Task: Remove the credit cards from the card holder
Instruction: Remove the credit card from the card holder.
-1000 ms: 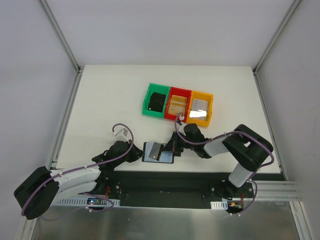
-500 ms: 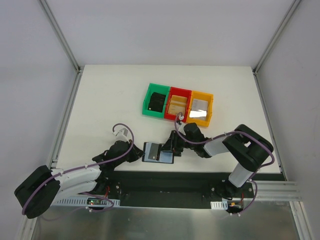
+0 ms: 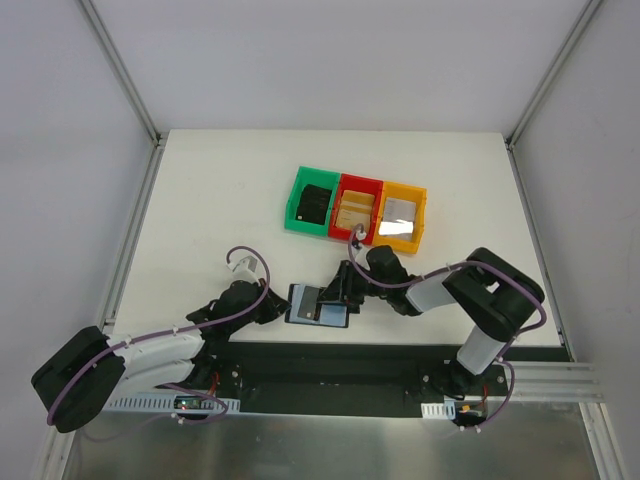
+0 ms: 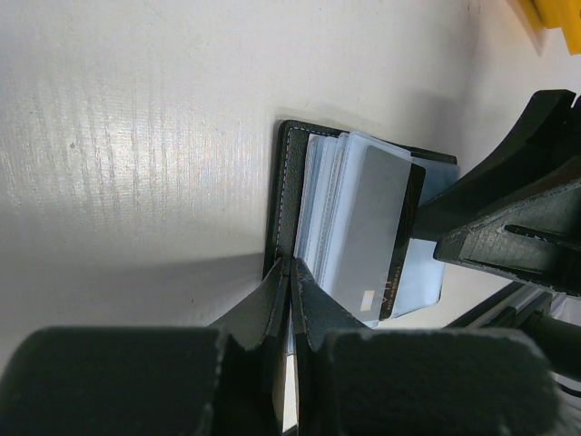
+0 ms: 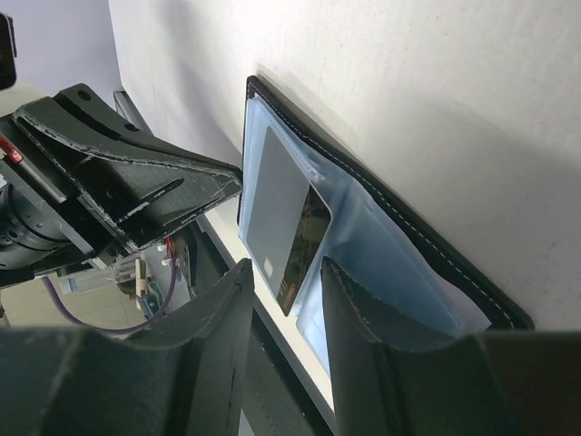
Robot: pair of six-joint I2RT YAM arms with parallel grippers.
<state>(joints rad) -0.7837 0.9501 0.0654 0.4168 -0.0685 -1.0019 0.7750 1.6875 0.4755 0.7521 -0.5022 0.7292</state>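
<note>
The black card holder (image 3: 318, 306) lies open near the table's front edge, its grey-blue lining up. It also shows in the left wrist view (image 4: 283, 195) and the right wrist view (image 5: 408, 250). A silver credit card with a dark edge (image 4: 368, 227) sticks partly out of its sleeves (image 5: 277, 209). My left gripper (image 3: 281, 306) is shut on the holder's black left edge (image 4: 290, 265). My right gripper (image 3: 337, 291) is open, its jaws standing either side of the card's free end (image 5: 283, 272) without closing on it.
A green bin (image 3: 311, 204) with a black object, a red bin (image 3: 357, 208) and a yellow bin (image 3: 401, 215) stand in a row behind the holder. The table's front edge and a dark rail (image 3: 330, 355) lie just below it.
My right gripper has shifted slightly left over the open holder toward the card. My left gripper keeps its hold on the holder's edge.
</note>
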